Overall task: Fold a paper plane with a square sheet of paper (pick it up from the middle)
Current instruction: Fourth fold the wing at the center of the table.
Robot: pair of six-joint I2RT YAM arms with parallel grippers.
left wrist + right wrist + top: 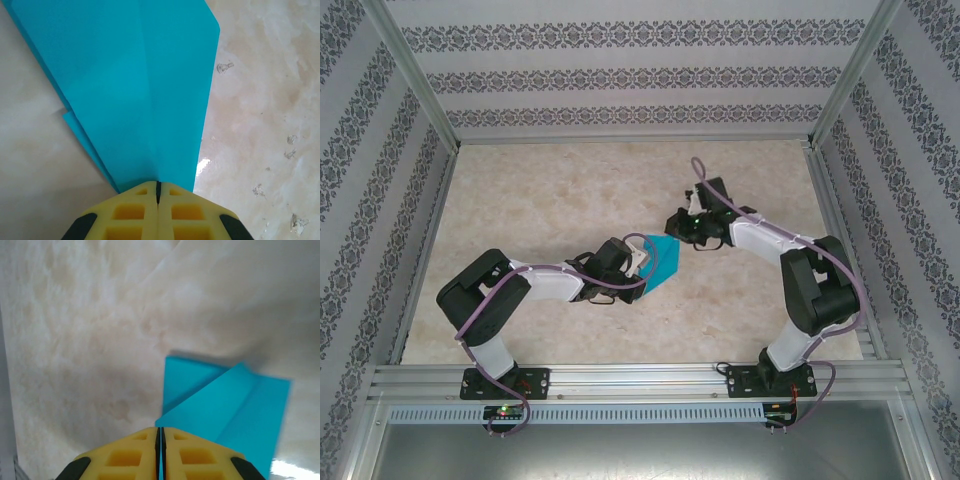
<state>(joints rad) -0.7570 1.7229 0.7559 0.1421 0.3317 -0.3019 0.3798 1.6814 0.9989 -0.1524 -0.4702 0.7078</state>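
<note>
Left gripper [158,185] clamped on narrow end of folded paper [140,85]. Right gripper [160,431] slightly open, above paper's opposite corner. Paper sits between grippers, near tabletop [550,190] centre.

Beige marbled desk [550,200] with cloudy veining, pale walls [630,75] on three sides with bands of dark floral pattern, aluminium posts [415,70] at the corners, slotted aluminium rail [640,378] along the near edge, soft even light, small glare patch [202,166] on the desk
</note>
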